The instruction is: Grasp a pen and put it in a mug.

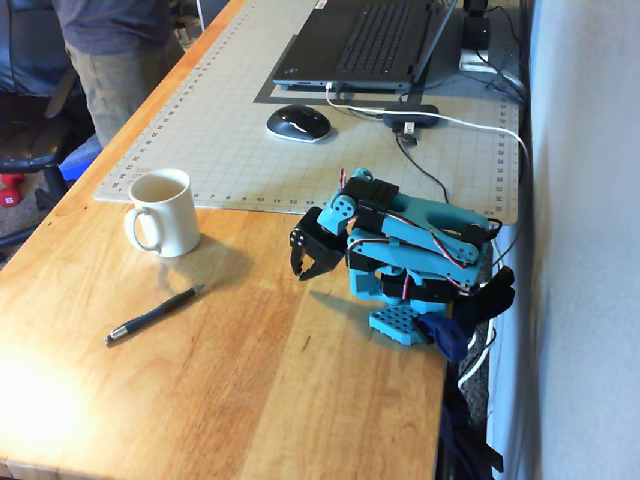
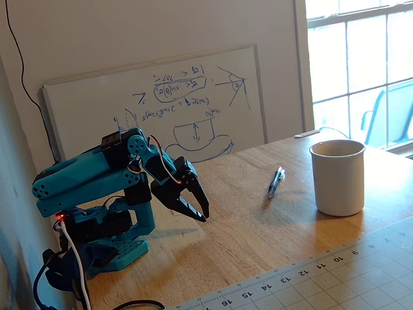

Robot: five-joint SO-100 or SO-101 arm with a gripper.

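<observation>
The slim dark pen (image 1: 155, 315) lies flat on the wooden table, in front of and a little left of the cream-white mug (image 1: 163, 214) in a fixed view. In the other fixed view the pen (image 2: 276, 182) lies left of the mug (image 2: 337, 177). The mug stands upright and looks empty. My blue arm is folded low over its base. The black gripper (image 1: 305, 268) points down close to the table, shut and empty, well right of the pen and mug. It also shows in the other fixed view (image 2: 204, 216).
A grey cutting mat (image 1: 230, 130) lies behind the mug, with a laptop (image 1: 370, 40), a mouse (image 1: 297, 122) and cables on it. A whiteboard (image 2: 161, 110) leans on the wall. A person (image 1: 110, 50) stands at the far left. The table edge is next to the arm's base.
</observation>
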